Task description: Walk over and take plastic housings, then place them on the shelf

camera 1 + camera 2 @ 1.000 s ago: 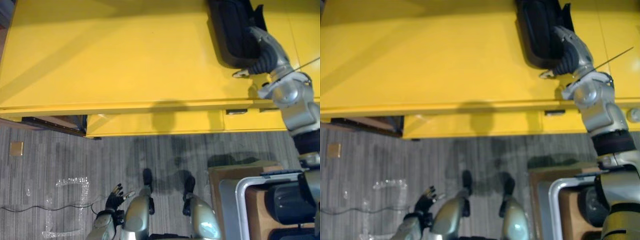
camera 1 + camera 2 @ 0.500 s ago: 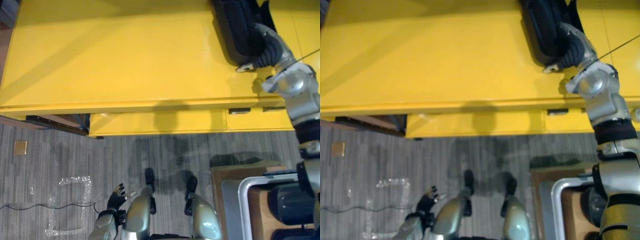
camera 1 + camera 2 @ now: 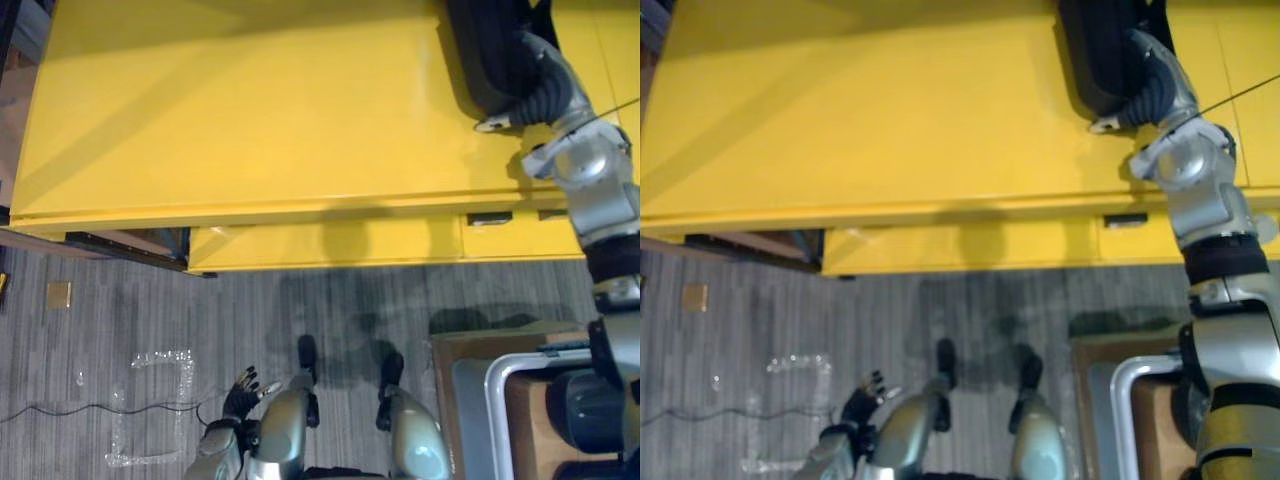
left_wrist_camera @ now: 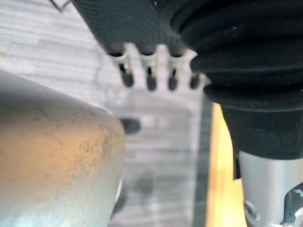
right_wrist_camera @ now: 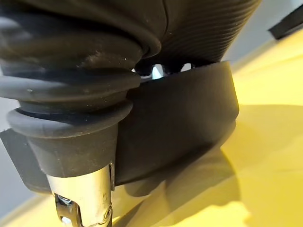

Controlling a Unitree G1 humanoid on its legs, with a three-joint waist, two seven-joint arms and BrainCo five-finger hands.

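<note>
A long black plastic housing lies on the yellow shelf top at its far right, running off the view's upper edge. My right hand rests over the housing's near right side, with the arm reaching across the shelf's front edge. In the right wrist view the housing's dark curved wall stands right against the hand's ribbed cover. My left hand hangs low by my side above the grey floor, its fingers straight and holding nothing.
A cart at the lower right carries another dark housing beside a brown box. Clear plastic wrap and a small tan square lie on the floor. The shelf's front has a dark handle.
The whole picture has shifted right, so the camera moved. The right hand and the housing sit slightly farther from the shelf's front edge. The left hand hangs as before.
</note>
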